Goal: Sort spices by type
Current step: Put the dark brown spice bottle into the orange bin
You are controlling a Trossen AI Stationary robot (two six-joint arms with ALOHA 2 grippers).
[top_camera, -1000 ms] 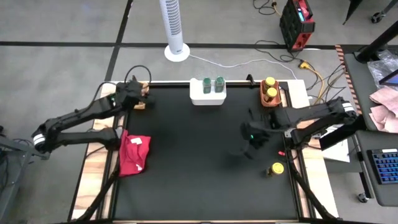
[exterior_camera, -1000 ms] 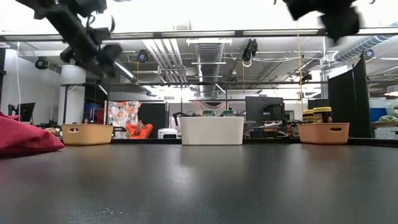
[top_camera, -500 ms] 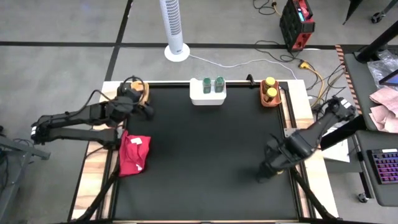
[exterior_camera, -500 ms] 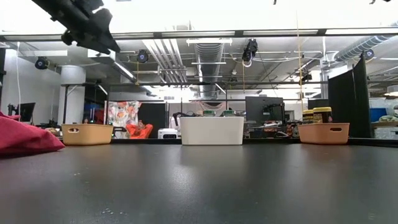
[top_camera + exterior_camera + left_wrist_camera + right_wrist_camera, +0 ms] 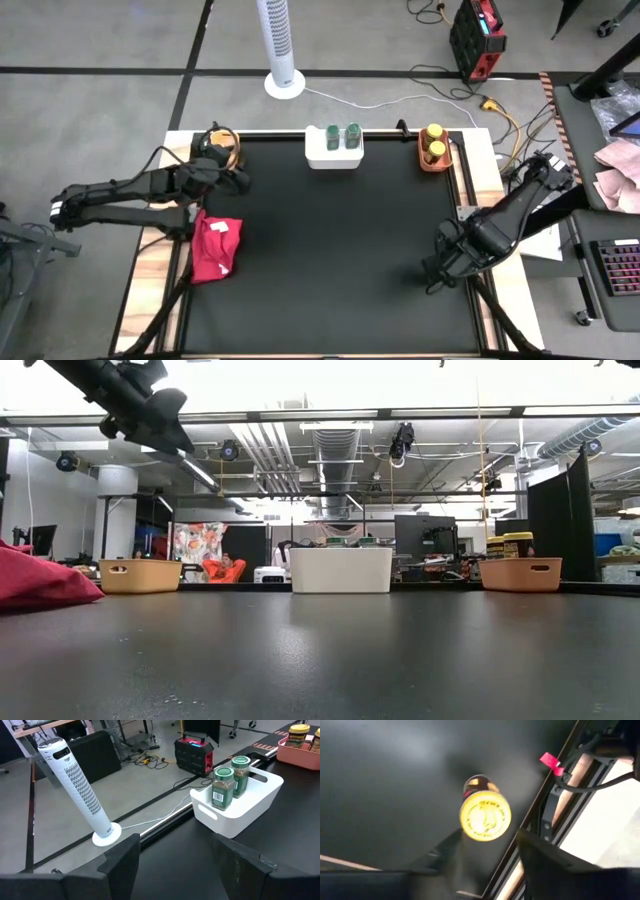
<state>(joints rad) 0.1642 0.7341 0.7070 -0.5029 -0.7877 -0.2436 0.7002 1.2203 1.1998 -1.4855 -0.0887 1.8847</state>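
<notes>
A yellow-lidded spice jar (image 5: 485,815) stands upright on the black surface (image 5: 320,250) near its right edge, and the right gripper (image 5: 487,851) hangs directly above it with its fingers (image 5: 547,860) spread to either side of the lid, not touching it. In the high view the right arm covers that jar. Close by, a red tag (image 5: 550,761) and dark cables run along the surface's edge rail.

At the far edge, two green-lidded jars (image 5: 342,135) sit in the white tray (image 5: 333,155) and two yellow-lidded jars (image 5: 433,141) in the orange tray (image 5: 435,163). The tan tray (image 5: 140,575) stands at the far left corner, and the red cloth (image 5: 215,248) lies by the left edge.

The left gripper (image 5: 235,180) hovers beside the tan tray, fingers (image 5: 122,865) apart and holding nothing.

A second ago the right gripper hovered mid-surface with the jar in plain sight nearer the right edge; it has since swung over it and opened. The left gripper is still beside the tan tray.
</notes>
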